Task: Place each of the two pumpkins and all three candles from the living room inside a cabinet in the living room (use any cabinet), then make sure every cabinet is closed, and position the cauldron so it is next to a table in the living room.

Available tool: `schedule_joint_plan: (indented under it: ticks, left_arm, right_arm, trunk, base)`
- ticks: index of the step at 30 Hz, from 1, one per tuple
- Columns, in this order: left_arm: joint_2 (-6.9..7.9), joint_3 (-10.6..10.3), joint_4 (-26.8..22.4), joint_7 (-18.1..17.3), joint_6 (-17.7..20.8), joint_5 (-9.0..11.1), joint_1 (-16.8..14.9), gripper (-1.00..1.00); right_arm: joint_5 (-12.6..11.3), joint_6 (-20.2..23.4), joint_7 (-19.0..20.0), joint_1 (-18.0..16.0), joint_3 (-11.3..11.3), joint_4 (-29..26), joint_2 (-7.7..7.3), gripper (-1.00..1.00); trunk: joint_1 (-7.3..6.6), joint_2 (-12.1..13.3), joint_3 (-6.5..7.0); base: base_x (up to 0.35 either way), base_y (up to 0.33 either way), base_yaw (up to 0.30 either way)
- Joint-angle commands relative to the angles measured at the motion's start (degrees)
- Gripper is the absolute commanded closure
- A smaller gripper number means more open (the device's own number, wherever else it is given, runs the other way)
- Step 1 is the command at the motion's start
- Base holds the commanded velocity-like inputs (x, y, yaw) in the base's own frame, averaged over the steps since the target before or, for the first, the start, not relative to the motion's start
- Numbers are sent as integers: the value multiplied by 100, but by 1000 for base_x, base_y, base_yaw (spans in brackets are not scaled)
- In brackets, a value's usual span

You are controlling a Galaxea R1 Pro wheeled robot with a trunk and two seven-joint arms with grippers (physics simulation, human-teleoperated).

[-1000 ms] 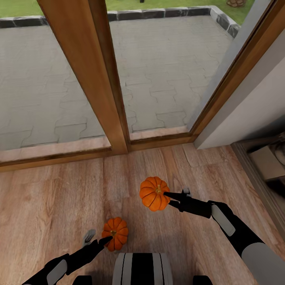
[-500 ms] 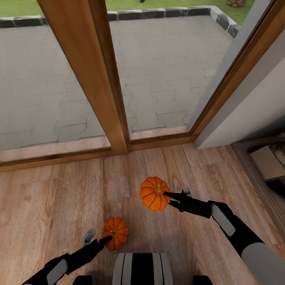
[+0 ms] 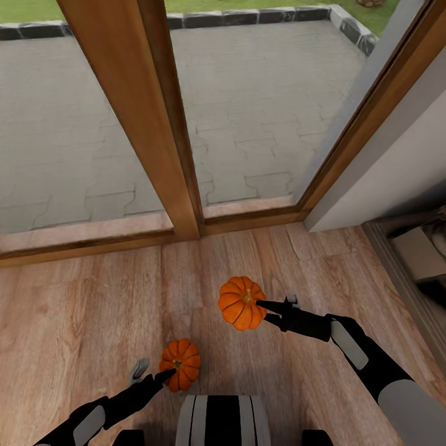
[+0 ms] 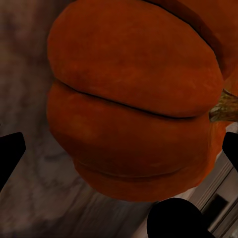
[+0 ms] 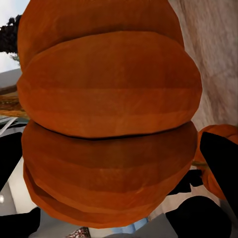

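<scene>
Even, flat daylight thru the glass ahead of me; patio pavers [image 3: 260, 111] bright, no glare. Wood floor [image 3: 80, 322] lit soft, w/ only faint shadows. Head view a bit soft, straight frames lean at the edges. My wrist cams are too close: pumpkin skin [image 4: 134, 99] smeary, background blurred, fingers [image 5: 218, 158] pure black.

Both arms are extended forward and low. The left gripper [image 3: 160, 373] is clamped on a pumpkin [image 3: 180, 365] close to the trunk. The right gripper [image 3: 265, 308] is clamped on another pumpkin [image 3: 241, 302], held farther forward.
</scene>
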Motion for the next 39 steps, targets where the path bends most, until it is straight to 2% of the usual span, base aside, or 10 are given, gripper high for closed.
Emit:
schedule_joint_plan:
  ticks: [1,8,11,14,18,22,26,33,36,39]
  left_arm:
    - [4,-23,-2,-6,53,60,-3,-100]
    - [4,-18,1,-5,53,66,-1,-100]
    - [4,-15,6,6,53,68,-4,-100]
    - [4,-7,7,165,53,85,-8,-100]
    - [0,135,0,298,53,131,-8,-100]
    - [-13,190,-2,317,53,138,-8,-100]
    - [-25,196,-2,319,53,139,-8,-100]
    - [-96,187,-83,320,4,102,-9,-100]
    - [-118,170,-161,318,1,74,-9,-100]
    - [-138,158,-173,316,-2,70,-9,-100]
  right_arm:
    - [-43,32,-4,-4,15,0,-5,100]
    - [-49,32,0,-4,15,0,-5,100]
    - [-49,34,0,-4,14,0,-5,100]
    - [-49,33,0,-4,17,7,-5,100]
    - [-55,34,0,-4,14,9,-5,100]
    - [-63,36,0,-4,18,9,-5,100]
    - [-66,34,0,-4,16,9,-5,100]
    - [-72,39,0,-4,16,9,-9,100]
    - [-75,40,6,-4,18,9,-12,100]
    - [-75,41,7,-4,15,9,-13,100]
  trunk:
    - [-1,-1,-3]
    - [-1,-1,-3]
    - [7,-5,-69]
    - [7,-5,-69]
    - [7,-5,-69]
    - [7,-5,-69]
    - [12,-8,-114]
    - [12,-8,-114]
    - [20,-12,-180]
    - [20,-12,-180]
  base:
    - [0,0,0]
    - [0,0,0]
    - [0,0,0]
    - [0,0,0]
    - [0,0,0]
    - [0,0,0]
    - [0,0,0]
    - [0,0,0]
    - [0,0,0]
    - [0,0,0]
